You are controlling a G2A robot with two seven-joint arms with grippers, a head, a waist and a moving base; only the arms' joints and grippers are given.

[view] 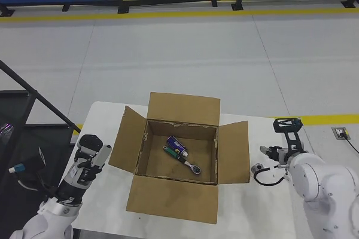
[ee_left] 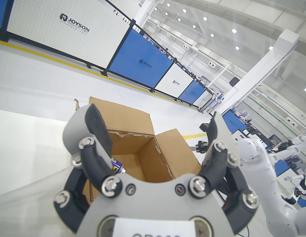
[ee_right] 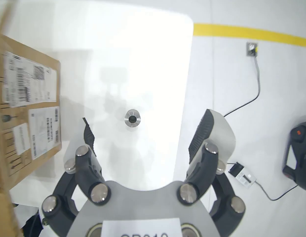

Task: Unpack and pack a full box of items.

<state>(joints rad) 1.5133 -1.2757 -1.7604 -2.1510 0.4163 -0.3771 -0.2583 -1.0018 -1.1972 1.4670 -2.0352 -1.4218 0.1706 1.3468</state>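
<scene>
The box (view: pixel 182 109) is plain brown cardboard and stands open in the middle of the white table (view: pixel 245 209), all four flaps folded outward. The side wall on the robot's right carries several white printed labels (ee_right: pixel 32 99). On the box floor lie a blue can (view: pixel 176 145) with a pale end and a silver ratchet wrench (view: pixel 190 164). They lie close together, both flat, with their long axes running diagonally from the far left of the box toward its near right. The wrench's round head is at the near-right end. The can's end also shows over the box wall in the left wrist view (ee_left: pixel 117 166). The left gripper (ee_left: pixel 154 114) is just beside the box's left flap, aimed across the box (ee_left: pixel 133 114), its fingers spread wide with nothing between them. The right gripper (ee_right: pixel 146 120) is over bare table (ee_right: pixel 143 50) to the right of the box, pointing down, its fingers also wide apart and empty. Below it a small silver socket (ee_right: pixel 132 118) stands on end on the table, its dark bore facing up, apart from the box.
</scene>
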